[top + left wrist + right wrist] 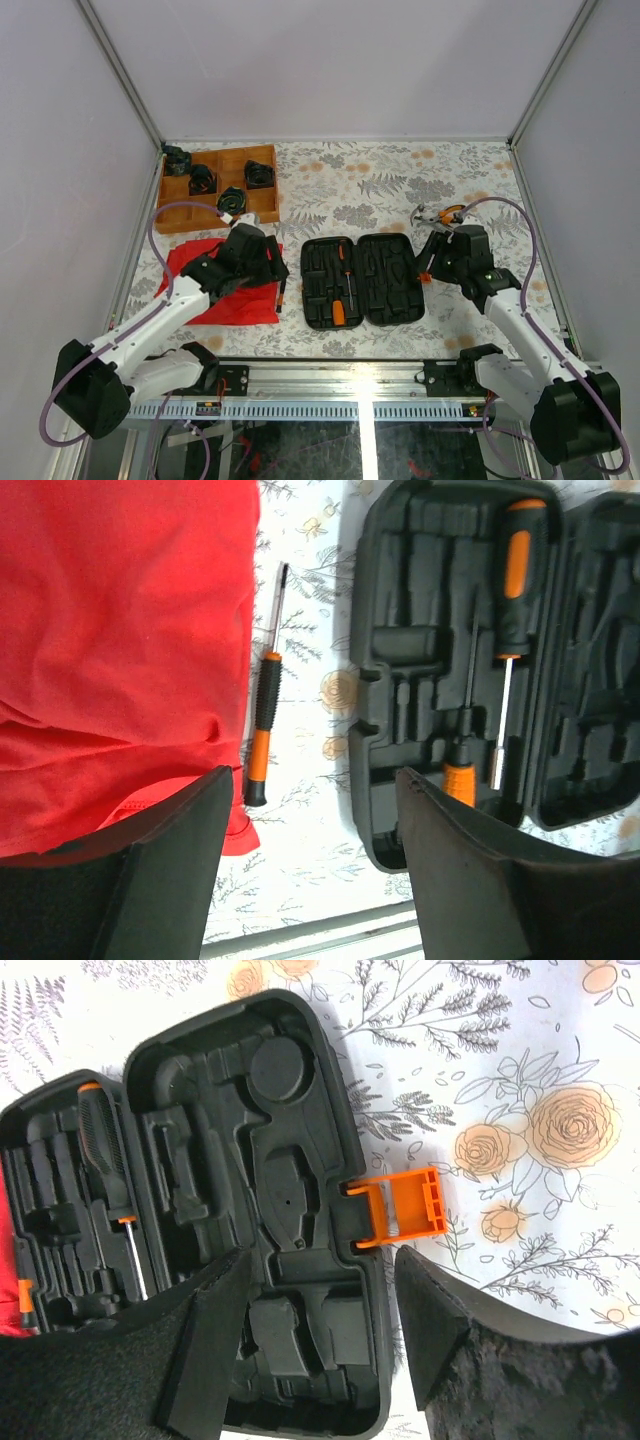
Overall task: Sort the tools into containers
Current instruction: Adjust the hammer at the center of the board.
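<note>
At centre, near edge: blocked by the tool case (362, 280), lying open and flat, moulded slots facing up. To its left: a narrow lane of bare table (400, 180) along the red cloth (225, 290), taken up lengthwise by a slim screwdriver (265, 725), just beside the cloth edge, apart from the case wall. Above that lane: left gripper (314, 775), fingers spread, nothing between. On the case's right wall: orange latch (405, 1205) jutting sideways; right gripper (320, 1260) spread above that edge. Far left corner: closed off by the wooden tray (215, 190). Beyond the case: open tabletop, save pliers (445, 213) near the right arm.

Wooden tray (200, 227) holding black parts (260, 175) sits behind red cloth (250, 302) on floral tablecloth (400, 180).
</note>
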`<state>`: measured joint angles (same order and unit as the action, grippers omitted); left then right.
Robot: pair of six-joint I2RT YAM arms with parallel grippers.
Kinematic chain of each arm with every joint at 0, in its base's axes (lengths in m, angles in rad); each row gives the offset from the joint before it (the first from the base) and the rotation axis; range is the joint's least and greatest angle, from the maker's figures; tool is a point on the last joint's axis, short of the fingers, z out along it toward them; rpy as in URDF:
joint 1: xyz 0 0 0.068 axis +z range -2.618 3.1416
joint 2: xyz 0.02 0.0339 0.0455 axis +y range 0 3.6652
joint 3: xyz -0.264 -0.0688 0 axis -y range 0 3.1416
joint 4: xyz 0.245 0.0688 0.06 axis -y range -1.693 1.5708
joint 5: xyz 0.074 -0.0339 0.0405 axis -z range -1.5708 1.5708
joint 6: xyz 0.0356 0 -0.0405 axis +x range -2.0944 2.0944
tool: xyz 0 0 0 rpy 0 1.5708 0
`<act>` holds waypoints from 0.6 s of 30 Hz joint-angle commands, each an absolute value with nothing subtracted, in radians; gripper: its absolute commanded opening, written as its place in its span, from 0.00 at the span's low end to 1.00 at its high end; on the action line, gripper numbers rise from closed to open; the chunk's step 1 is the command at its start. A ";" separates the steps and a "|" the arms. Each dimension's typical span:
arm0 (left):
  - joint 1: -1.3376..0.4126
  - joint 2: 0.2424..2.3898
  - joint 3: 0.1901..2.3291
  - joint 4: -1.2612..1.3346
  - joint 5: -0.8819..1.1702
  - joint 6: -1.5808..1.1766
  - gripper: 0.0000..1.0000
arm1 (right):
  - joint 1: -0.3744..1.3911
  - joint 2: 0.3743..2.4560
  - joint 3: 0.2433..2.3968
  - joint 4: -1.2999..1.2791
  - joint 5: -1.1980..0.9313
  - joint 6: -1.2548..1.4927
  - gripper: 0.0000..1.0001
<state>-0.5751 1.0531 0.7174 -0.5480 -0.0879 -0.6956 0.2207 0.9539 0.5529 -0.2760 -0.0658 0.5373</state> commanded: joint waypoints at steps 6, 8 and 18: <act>-0.568 1.043 0.896 -0.680 -0.148 -0.559 0.72 | 0.203 0.963 0.624 -0.196 -0.053 0.595 0.67; -0.568 1.046 0.904 -0.684 -0.166 -0.541 0.74 | 0.203 0.980 0.639 -0.186 -0.038 0.602 0.67; -0.568 1.014 0.871 -0.649 -0.178 -0.529 0.88 | 0.193 1.183 0.848 -0.256 0.024 0.533 0.70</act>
<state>-0.5751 1.0321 0.8822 -0.6533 -0.1448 -0.5537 0.2050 1.1271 0.7437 -0.2569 -0.0147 0.5686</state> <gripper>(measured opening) 0.857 0.699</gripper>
